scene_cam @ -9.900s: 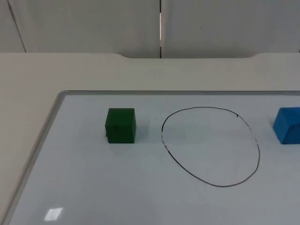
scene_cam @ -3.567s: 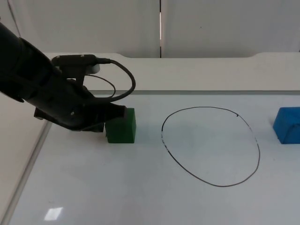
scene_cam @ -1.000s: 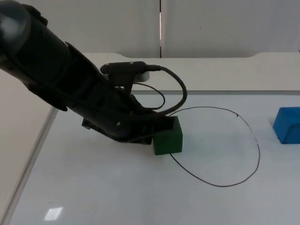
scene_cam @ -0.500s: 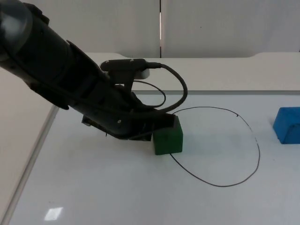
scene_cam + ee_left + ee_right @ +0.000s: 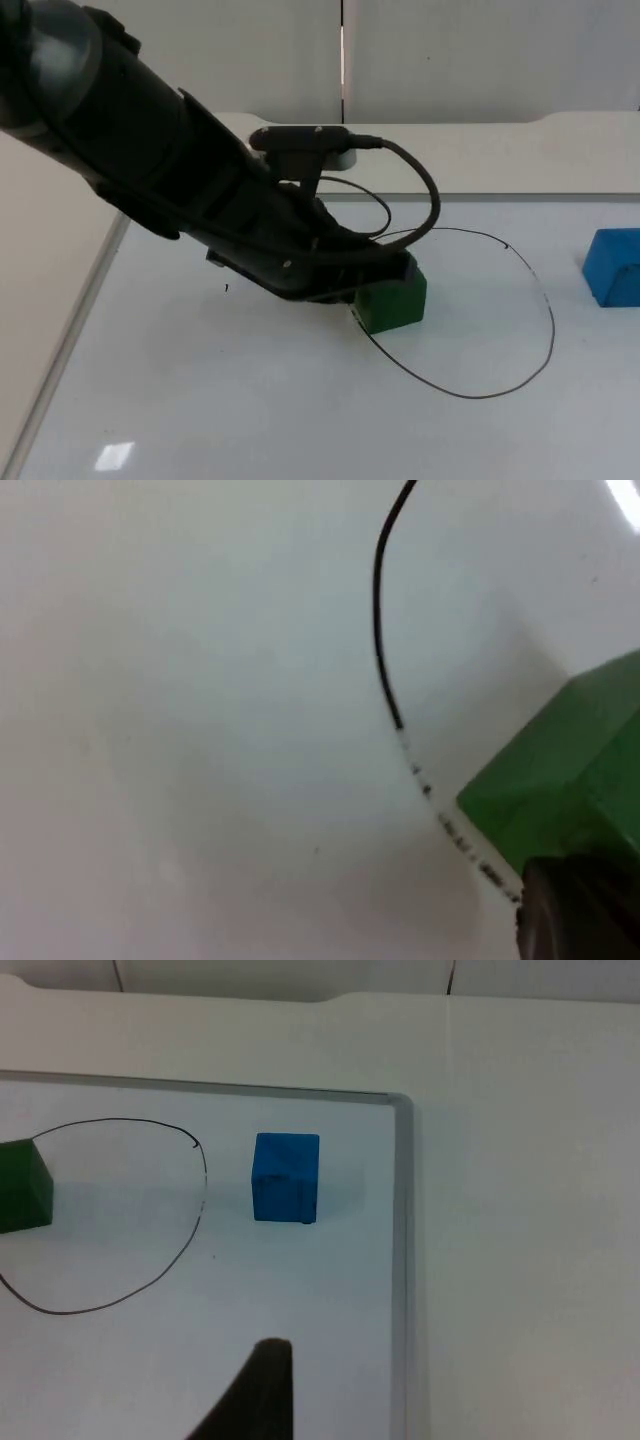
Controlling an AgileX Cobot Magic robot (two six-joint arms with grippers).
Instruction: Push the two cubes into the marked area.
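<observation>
A green cube (image 5: 393,299) sits on the left edge of the black hand-drawn oval (image 5: 540,290), most of it inside the line. My left gripper (image 5: 388,271) is shut and presses against the cube's left rear side, with the arm stretched across the board from the upper left. The left wrist view has the green cube (image 5: 565,780) right at my black fingertip (image 5: 575,915), with the oval's line (image 5: 383,670) running up to it. A blue cube (image 5: 612,266) stands outside the oval at the right. My right arm waits open, its fingertip (image 5: 255,1390) well short of the blue cube (image 5: 286,1176).
The cubes and the oval lie on a whiteboard whose raised frame (image 5: 65,350) runs along the left; its right frame (image 5: 400,1260) passes close by the blue cube. The grey partition wall (image 5: 480,60) closes off the far side.
My left arm has moved right and pushed the green cube with it, from just outside the oval's left edge onto and across the line. The blue cube has not moved.
</observation>
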